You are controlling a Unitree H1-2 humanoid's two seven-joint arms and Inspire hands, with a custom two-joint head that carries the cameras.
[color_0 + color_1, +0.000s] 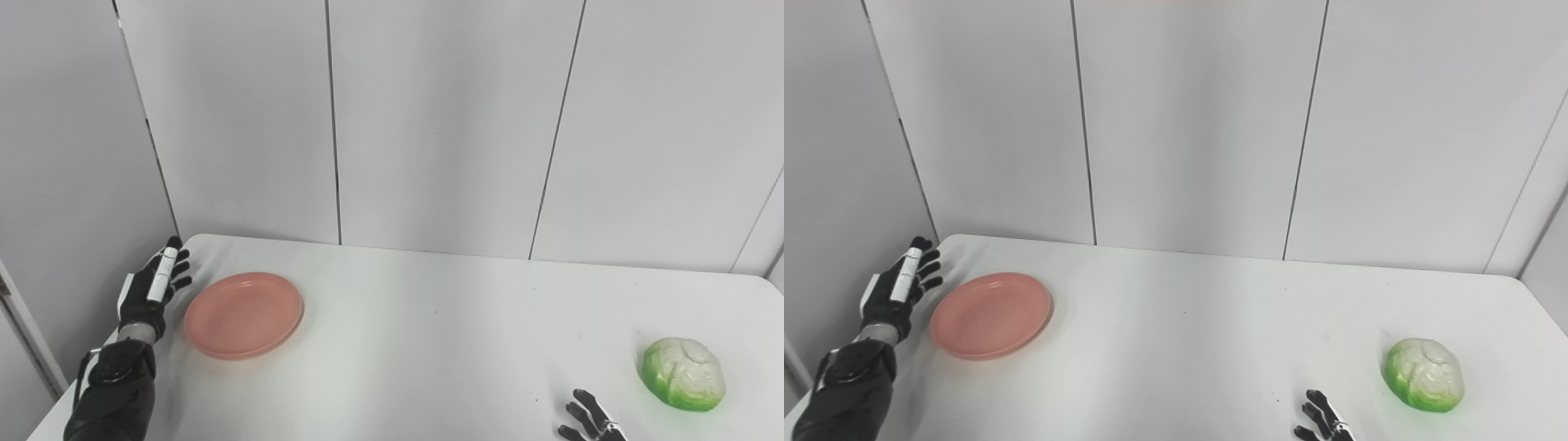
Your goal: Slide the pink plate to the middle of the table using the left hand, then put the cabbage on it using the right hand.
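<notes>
Left eye view: white table, smooth matte top with rounded corners, backed by pale grey wall panels split by thin dark seams.

Plate: round, shallow, salmon-pink, smooth like plastic, with a low raised rim. It lies flat at the table's left end, well off centre. Nothing on it.

Cabbage: rounded lump, glossy, bright green at the base, pale cream-white on top with leaf ridges. It sits on the table near the right front edge, well apart from the plate.

Left hand: black with white segments along one finger, on a dark jointed arm. It stands upright on edge just left of the plate, fingers extended and slightly spread, holding nothing. A narrow gap shows between it and the rim; contact with the table cannot be told.

Right hand: only black fingertips rise over the bottom edge, spread apart, empty, near the cabbage's left side but not touching it.
</notes>
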